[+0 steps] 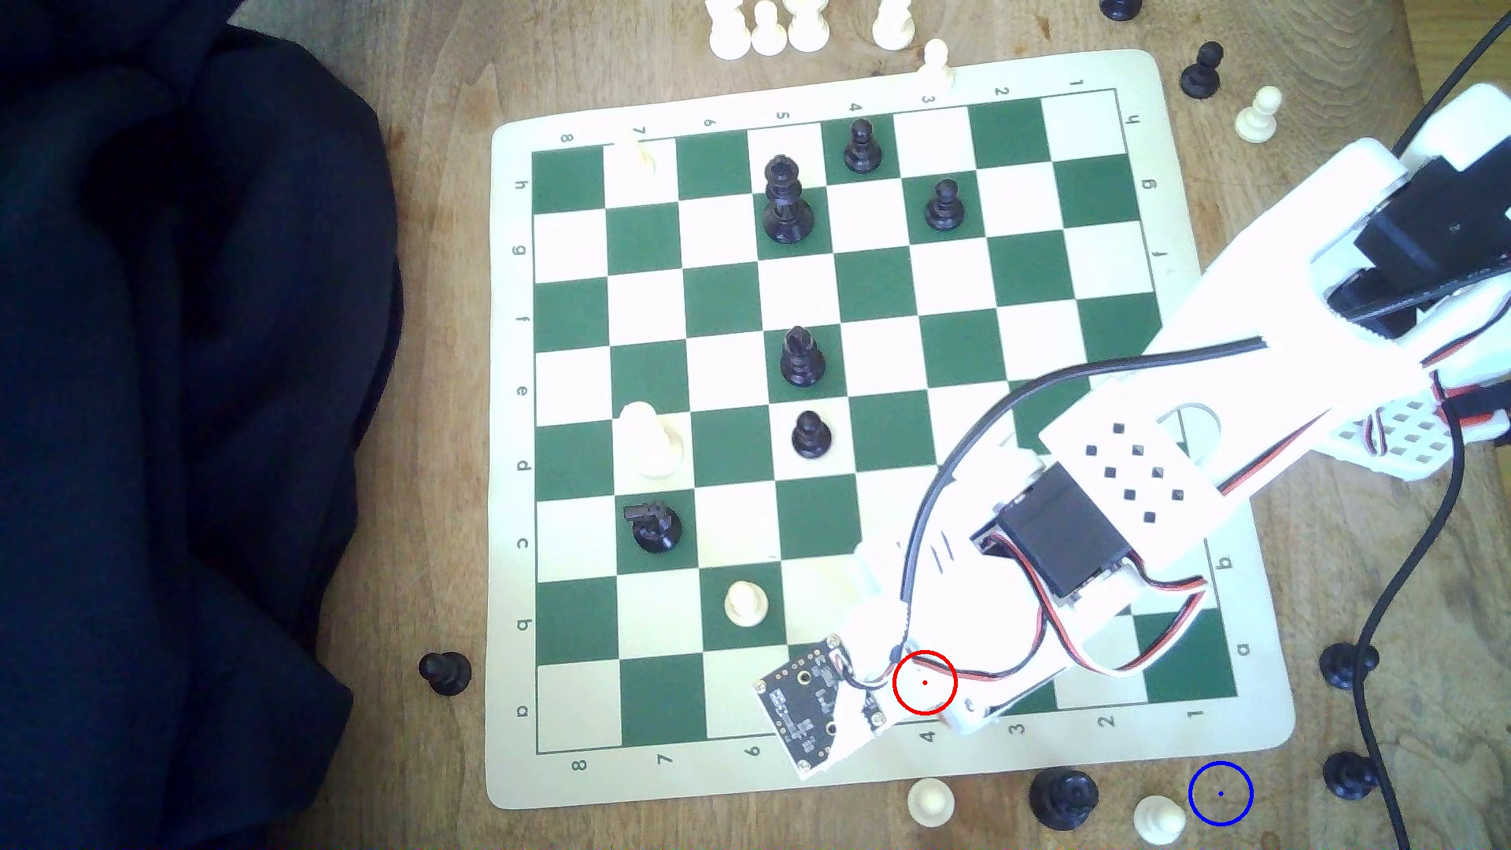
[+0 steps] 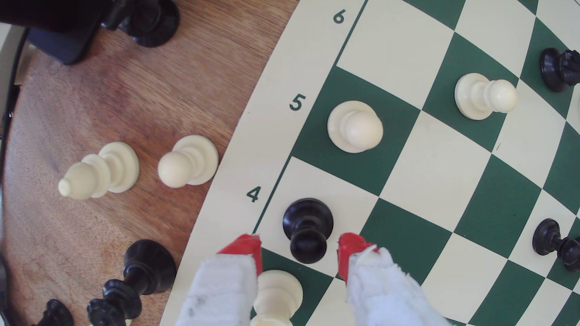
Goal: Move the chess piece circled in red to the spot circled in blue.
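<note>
Between parted hand (image 2: 299,250) tips: black pawn (image 2: 307,232) (arm covers it in exterior view)

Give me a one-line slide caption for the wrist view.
Open red-tipped tool straddling the head of the black pawn on the cream square beside the 4 label.

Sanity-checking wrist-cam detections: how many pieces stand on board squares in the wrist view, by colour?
Black: 4 (black pawn, black knight, black pawn, black piece)
White: 3 (white pawns)
Total: 7
</note>
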{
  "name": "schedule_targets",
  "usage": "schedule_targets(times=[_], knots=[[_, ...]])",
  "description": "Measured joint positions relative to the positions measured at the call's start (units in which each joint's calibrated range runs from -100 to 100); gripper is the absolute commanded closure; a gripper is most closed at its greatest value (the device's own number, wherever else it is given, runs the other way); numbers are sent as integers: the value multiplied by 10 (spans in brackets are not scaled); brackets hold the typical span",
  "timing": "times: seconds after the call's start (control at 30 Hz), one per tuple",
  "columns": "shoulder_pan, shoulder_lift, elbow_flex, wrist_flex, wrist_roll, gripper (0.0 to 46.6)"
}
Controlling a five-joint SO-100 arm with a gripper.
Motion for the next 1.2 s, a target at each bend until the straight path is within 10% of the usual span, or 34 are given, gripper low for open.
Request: schedule_targets(times=[1.2], knots=[[-6, 39, -5, -12, 0, 444]])
